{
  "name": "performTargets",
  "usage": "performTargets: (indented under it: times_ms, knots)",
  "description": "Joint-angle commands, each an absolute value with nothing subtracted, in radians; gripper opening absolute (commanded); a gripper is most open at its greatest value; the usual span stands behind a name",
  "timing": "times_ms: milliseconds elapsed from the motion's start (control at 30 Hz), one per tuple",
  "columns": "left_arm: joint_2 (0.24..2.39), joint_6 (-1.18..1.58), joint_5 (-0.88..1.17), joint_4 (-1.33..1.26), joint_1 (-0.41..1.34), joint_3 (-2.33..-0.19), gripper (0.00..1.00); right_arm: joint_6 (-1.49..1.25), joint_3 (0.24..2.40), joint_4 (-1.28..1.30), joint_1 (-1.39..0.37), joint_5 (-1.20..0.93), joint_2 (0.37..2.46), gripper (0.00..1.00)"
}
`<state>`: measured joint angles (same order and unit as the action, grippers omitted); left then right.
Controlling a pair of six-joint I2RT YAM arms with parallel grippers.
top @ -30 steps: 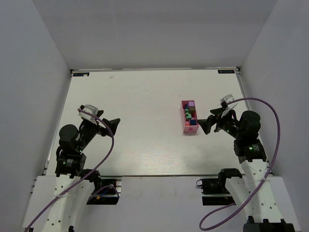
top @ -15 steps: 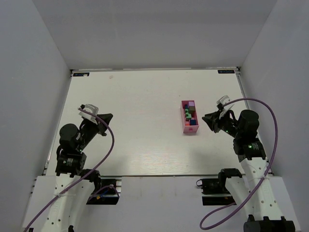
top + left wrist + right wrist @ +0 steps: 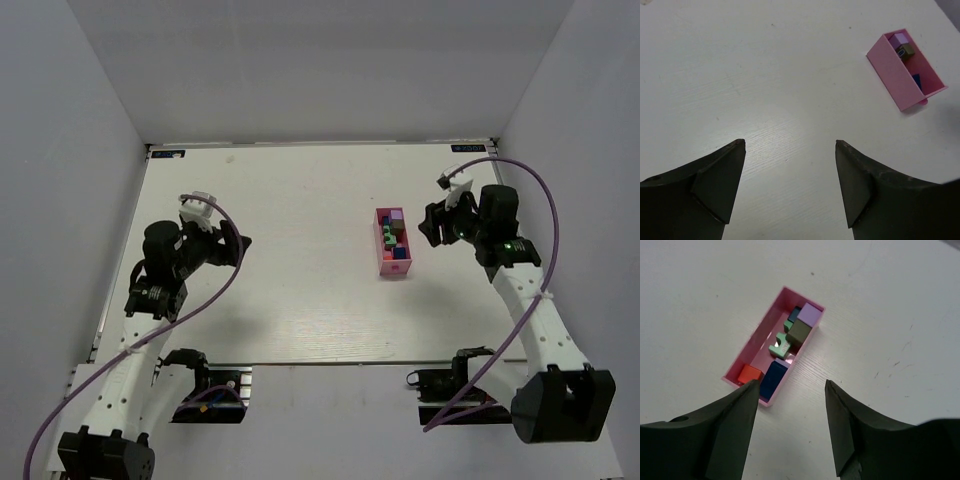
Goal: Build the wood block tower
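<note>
In the left wrist view, the near wall of the pink rectangular plastic tray [image 3: 890,75] at the upper right of the frame hides most of what is inside. Only the lilac wooden cube [image 3: 899,40], the olive-brown wooden block [image 3: 906,50] and a corner of the dark blue wooden brick [image 3: 916,80] are seen. In the top view the blocks are too small to tell apart.

The right wrist view shows them best, in the centre of the frame. The lilac cube is at the upper end and the olive-brown block touches it. A light green notched wooden piece [image 3: 780,346] lies in the middle. The blue brick and an orange-red wooden cube [image 3: 749,374] are at the lower end, the cube partly covered by one dark finger. A dark teal wooden block [image 3: 795,314] is half hidden beside the lilac cube. All blocks lie inside the tray, on the white bench [image 3: 300,200].

The left tool [image 3: 238,250] is over the left half of the bench, well apart from the tray. Its fingers are wide apart and hold nothing. The right tool [image 3: 428,225] is near the right side of the tray, also spread and empty, and its arm runs up along the right edge of the frame.
</note>
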<state>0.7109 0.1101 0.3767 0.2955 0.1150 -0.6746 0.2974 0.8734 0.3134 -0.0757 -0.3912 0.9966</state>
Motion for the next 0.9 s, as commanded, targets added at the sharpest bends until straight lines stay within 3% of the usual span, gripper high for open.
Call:
performTargets:
  times_ms: [0, 167, 533, 867]
  knots:
    - [0.773, 0.112, 0.373, 0.337, 0.118, -0.735, 0.81, 0.296, 0.908, 0.308, -0.097, -0.305, 1.094, 0.61]
    - [0.782, 0.112, 0.382, 0.347, 0.118, -0.724, 0.8, 0.281, 0.957, 0.308, -0.162, -0.232, 1.273, 0.57]
    - [0.749, 0.112, 0.414, 0.347, 0.118, -0.715, 0.75, 0.258, 1.02, 0.287, -0.256, -0.091, 1.465, 0.53]
    - [0.739, 0.112, 0.423, 0.347, 0.118, -0.715, 0.6, 0.252, 1.025, 0.267, -0.302, -0.006, 1.539, 0.45]
